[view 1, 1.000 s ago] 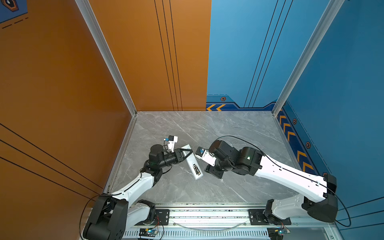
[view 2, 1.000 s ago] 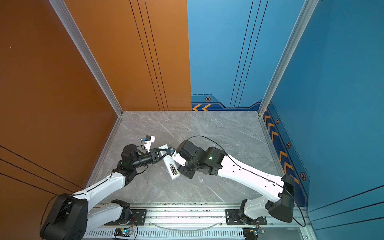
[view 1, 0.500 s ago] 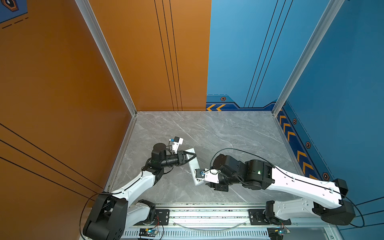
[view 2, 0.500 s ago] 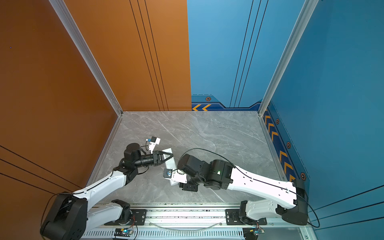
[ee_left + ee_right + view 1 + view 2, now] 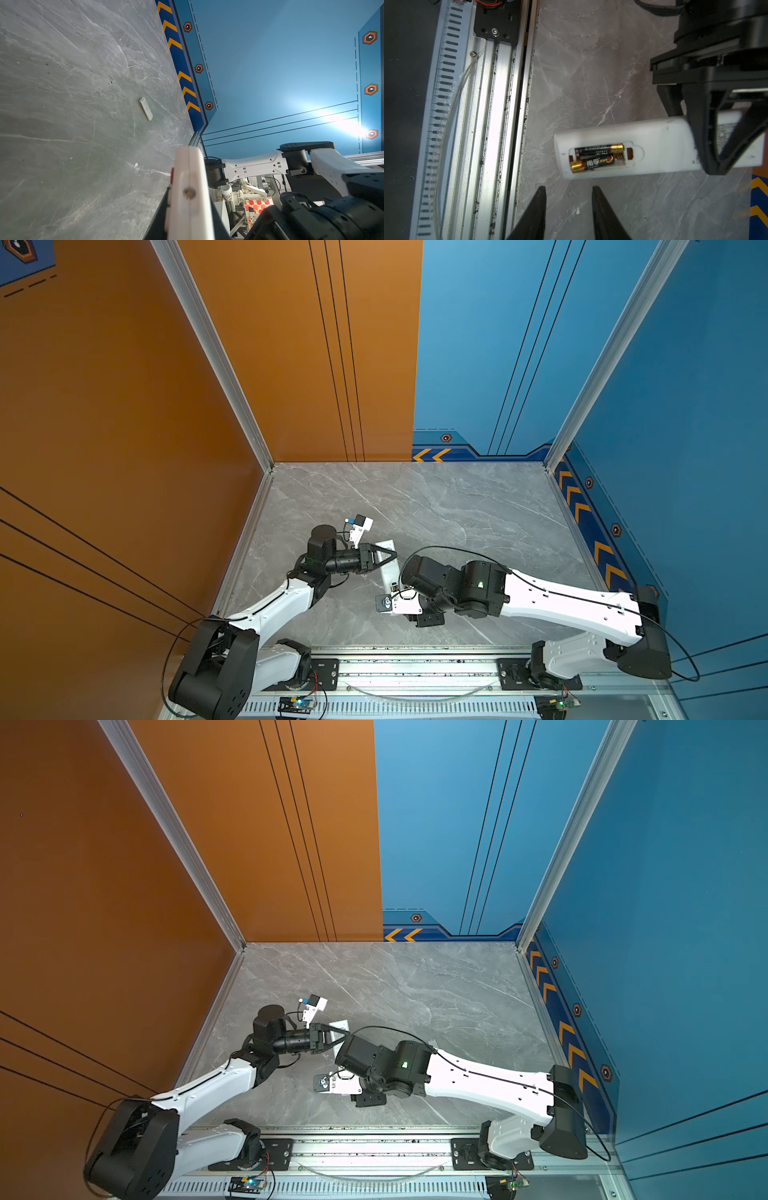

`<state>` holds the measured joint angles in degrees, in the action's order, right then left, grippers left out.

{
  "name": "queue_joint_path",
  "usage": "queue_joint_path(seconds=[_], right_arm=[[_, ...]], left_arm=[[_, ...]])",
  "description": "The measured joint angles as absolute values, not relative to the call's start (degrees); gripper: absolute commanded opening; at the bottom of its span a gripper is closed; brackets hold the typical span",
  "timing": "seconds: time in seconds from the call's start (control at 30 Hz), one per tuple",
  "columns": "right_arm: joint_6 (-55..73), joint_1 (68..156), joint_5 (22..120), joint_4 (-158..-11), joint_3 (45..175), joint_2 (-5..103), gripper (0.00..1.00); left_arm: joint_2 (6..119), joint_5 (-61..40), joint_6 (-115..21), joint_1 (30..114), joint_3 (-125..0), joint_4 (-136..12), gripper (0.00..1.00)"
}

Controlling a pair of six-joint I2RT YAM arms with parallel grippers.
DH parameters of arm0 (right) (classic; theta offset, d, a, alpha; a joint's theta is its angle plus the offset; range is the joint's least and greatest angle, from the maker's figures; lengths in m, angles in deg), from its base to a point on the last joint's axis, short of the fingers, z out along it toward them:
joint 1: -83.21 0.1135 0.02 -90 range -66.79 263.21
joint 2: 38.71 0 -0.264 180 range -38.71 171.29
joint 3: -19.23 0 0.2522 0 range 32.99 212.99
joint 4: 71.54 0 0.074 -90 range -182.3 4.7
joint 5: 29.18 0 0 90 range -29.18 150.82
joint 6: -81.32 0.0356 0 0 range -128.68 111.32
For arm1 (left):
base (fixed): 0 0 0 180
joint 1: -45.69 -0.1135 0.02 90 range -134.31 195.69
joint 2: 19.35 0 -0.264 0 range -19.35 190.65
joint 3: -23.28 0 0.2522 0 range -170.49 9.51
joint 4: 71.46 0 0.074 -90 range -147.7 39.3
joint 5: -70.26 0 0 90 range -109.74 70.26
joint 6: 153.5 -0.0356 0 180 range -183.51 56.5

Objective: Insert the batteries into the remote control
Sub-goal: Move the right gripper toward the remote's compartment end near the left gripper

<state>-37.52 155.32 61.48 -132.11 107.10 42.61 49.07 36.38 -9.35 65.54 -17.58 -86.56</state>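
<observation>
Since the earlier frames, the right arm has drawn back from the middle of the remote control (image 5: 654, 149) toward the front rail (image 5: 500, 124). The right gripper (image 5: 568, 188) now sits just off the remote's battery end. The remote has also swung until its length runs nearly 12 to 6 o'clock in a top view (image 5: 390, 576).

**Task status.** Both batteries (image 5: 598, 148) are in the recess on the remote's back.
- One battery lies flat.
- The second battery (image 5: 593, 164) lies slightly skewed, with its gold end at the recess edge. It is probably not fully seated.
- Loading appears nearly complete. A seating press is likely still needed.
- The white cover (image 5: 145, 109) lies alone on the table (image 5: 457, 510), well apart from the remote.

**Arm pose.**
- Left gripper (image 5: 388, 553): reaches in from 9 o'clock, jaws clamped on the remote's 12 o'clock end, holding the remote with the recess facing up.
- Right gripper: arm extends from 4 o'clock. Jaws are parted, with nothing between them, and touch neither remote nor batteries.
</observation>
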Motion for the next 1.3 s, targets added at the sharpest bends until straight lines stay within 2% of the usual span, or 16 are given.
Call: queue_joint_path(seconds=[1.3], right_arm=[[-40.9,155.6,57.9,-132.2,108.6,48.1,0.23]], left_arm=[[49.4,36.5,-9.7,65.6,-17.6,-86.6,0.0]])
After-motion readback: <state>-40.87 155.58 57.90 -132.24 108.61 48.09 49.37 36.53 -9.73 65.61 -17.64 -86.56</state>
